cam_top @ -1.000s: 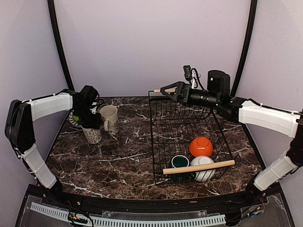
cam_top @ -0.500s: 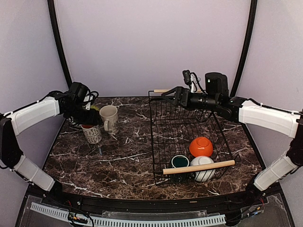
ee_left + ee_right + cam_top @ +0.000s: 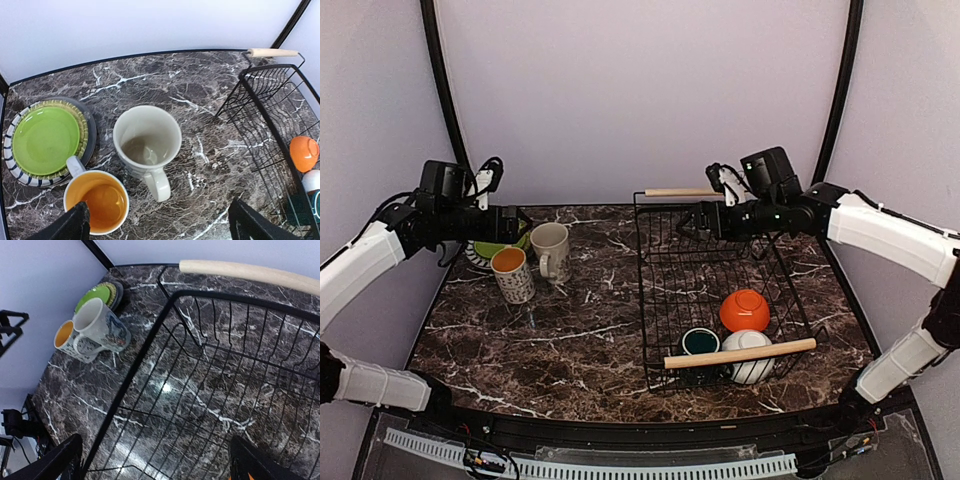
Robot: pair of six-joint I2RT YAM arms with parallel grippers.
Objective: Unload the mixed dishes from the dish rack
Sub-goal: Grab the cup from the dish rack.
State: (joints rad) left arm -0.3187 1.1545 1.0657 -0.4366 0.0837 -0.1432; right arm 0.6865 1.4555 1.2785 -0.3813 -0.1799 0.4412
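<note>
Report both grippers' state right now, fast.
Left gripper: open, holding nothing, near the patterned mug.
Right gripper: open, holding nothing, over the dish rack.

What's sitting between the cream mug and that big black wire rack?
Nothing: only bare marble tabletop lies between the cream mug and the dish rack, clearest in the top external view.

Dark white-veined marble table point(image 3: 570, 330) stands before a pale lilac wall point(image 3: 640, 90).
</note>
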